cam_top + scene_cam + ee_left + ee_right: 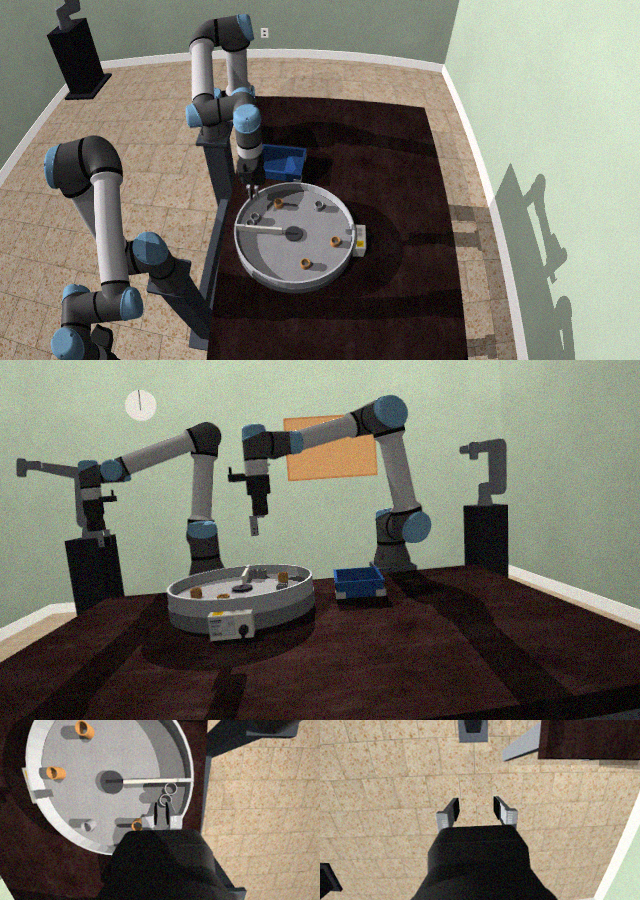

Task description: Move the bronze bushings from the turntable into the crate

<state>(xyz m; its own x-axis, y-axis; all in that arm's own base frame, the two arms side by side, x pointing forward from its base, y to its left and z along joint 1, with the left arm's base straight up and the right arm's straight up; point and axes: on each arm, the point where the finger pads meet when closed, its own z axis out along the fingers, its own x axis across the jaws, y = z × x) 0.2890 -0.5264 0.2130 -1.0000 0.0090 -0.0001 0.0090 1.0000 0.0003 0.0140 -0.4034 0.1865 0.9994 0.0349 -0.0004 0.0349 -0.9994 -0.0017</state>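
The turntable [295, 286] [280, 612] [35, 744] carries three bronze bushings and three steel ones. One bronze bushing [278, 201] [283, 577] [135, 827] is on the crate side; another [335, 242] [56, 773] is by the control box, the third [305, 263] [196, 592] [84, 730] farther round. A steel bushing [319, 203] [88, 826] stands apart; two others are together beside the white bar. My left gripper [254, 195] [254, 527] [161, 808] is partly open, empty, above the rim. My right gripper [476, 803] [95, 536] is wide open, empty, off the table. The blue crate [281, 176] [359, 589] sits level; its inside is partly hidden.
White corner guides [381, 593] stand at the crate's base. The white bar [262, 229] [245, 575] [157, 781] crosses from the turntable's hub to its rim. A control box [360, 241] [231, 625] is fixed outside the rim. The left arm reaches over beside the crate.
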